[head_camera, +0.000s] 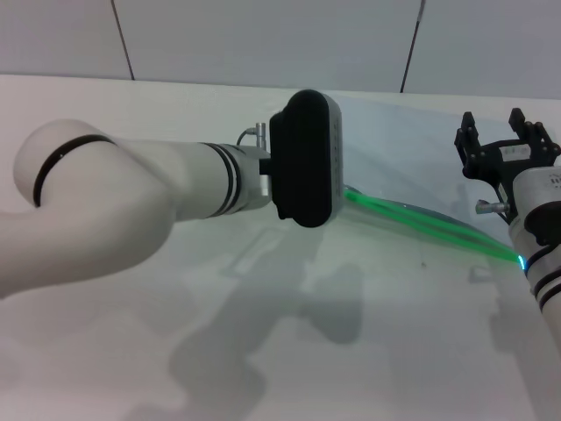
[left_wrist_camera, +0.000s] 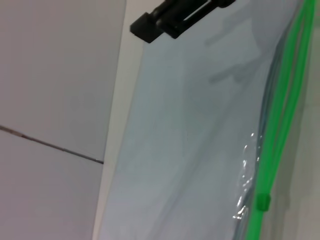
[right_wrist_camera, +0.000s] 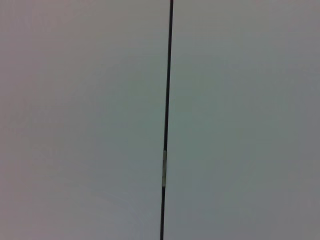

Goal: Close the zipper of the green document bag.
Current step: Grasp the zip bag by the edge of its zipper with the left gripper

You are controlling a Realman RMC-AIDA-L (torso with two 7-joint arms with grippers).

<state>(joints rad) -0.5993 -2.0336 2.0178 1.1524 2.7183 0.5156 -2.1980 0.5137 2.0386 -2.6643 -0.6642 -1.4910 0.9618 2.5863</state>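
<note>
Green strip, that's the zipper point(head_camera: 421, 217), running along the near long edge of the bag point(head_camera: 403, 140), which lies flat on the white table point(head_camera: 351, 351), center-right, reaching back toward the wall point(head_camera: 263, 35).

Left arm stretches across from the left, its wrist over the bag's left end. The left gripper's own fingers are hidden behind the black wrist housing in the head view and don't appear in the left wrist view, so open or closed: can't tell.

Left wrist view looks down the pouch. The zipper point(left_wrist_camera: 280, 115) shows as two green lines with a gap between them, so it reads as open along that stretch. A small green block sits on the track, prob. the slider point(left_wrist_camera: 263, 202), near one end.

Right gripper point(head_camera: 506, 132) hangs at the bag's right end, fingers pointing up and spread apart, holding nothing. It also shows as the black shape point(left_wrist_camera: 175, 17) far off in the left wrist view. Right wrist view shows only wall and a dark seam.

Progress, my read: early stage. No visible grip on bag or slider. Left to do: pin the bag, catch the slider, run it the full length.
</note>
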